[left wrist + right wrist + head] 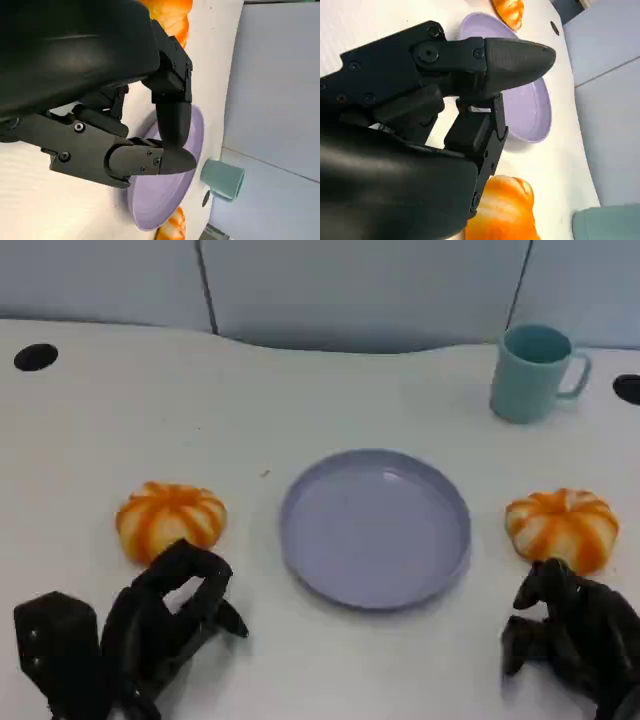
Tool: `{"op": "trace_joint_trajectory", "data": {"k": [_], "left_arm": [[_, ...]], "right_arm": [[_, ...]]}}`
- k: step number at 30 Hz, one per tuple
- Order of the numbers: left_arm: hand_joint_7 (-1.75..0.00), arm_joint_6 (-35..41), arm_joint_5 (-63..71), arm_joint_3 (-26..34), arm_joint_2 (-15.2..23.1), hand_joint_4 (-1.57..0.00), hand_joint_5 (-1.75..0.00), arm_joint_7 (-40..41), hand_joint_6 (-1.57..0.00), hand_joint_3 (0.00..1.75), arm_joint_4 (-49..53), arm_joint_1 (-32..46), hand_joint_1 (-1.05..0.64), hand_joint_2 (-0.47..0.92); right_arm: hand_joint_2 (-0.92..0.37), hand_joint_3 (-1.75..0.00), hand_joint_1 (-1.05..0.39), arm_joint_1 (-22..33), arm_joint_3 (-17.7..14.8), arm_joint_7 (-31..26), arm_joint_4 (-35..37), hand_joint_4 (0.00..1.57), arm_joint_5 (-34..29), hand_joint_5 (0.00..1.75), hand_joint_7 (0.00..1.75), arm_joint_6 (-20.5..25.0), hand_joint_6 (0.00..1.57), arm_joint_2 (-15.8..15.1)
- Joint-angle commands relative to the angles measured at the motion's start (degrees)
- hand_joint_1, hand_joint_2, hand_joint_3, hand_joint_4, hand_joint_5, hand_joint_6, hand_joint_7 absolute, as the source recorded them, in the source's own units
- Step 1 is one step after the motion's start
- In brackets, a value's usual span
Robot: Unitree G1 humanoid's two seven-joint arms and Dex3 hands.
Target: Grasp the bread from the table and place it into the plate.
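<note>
Two round orange-and-white striped breads lie on the white table: the left bread (170,520) (172,15) and the right bread (562,526) (505,210). Between them sits a lavender plate (375,530) (165,200) (530,110) with nothing in it. My left hand (150,630) (100,100) rests just in front of the left bread, its fingers curled in and holding nothing. My right hand (575,635) (420,125) sits just in front of the right bread, fingers likewise curled with nothing in them. The far bread (172,227) (509,11) appears past the plate in each wrist view.
A teal mug (533,372) (222,177) (607,225) stands at the back right, behind the right bread. Black round holes (35,357) mark the table's far corners. A grey partition runs along the table's back edge.
</note>
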Motion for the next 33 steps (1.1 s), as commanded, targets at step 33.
{"op": "trace_joint_trajectory", "data": {"k": [33], "left_arm": [[-1.44,-5.0,0.8,0.9,1.4,-0.68,-1.69,0.6,-0.52,0.40,2.6,-1.4,-0.65,0.92]], "right_arm": [[-0.92,-0.49,-0.44,0.3,-0.1,0.0,1.6,1.24,-0.4,1.41,1.33,0.2,1.11,-0.3]]}}
